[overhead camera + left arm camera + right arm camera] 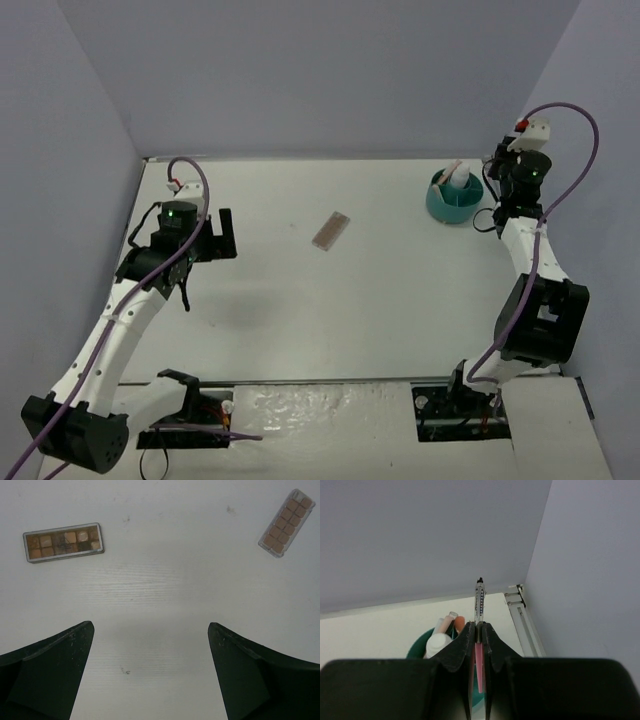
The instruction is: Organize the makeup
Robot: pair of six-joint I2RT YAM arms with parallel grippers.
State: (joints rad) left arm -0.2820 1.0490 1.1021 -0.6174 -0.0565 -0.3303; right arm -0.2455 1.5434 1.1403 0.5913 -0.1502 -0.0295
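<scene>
In the left wrist view two flat makeup palettes lie on the white table: a darker one (pixel 62 542) at the upper left and a pinker one (pixel 286 523) at the upper right. My left gripper (pixel 150 626) hangs open above bare table, nothing between its fingers (pixel 55 670). The top view shows one palette (pixel 331 230) mid-table, right of the left gripper (pixel 222 236). My right gripper (pixel 479 626) is shut on a thin pink stick (pixel 480 600) with a clear patterned end. It hovers over the teal tub (pixel 417 647), which holds a white bottle (pixel 438 643) and pink and orange sticks (pixel 455 621).
The teal tub (pixel 440 205) stands at the back right of the table, close to the right gripper (pixel 492 168) and the side wall. Grey walls enclose the table at the back and both sides. A metal rail (pixel 522 617) runs along the right edge.
</scene>
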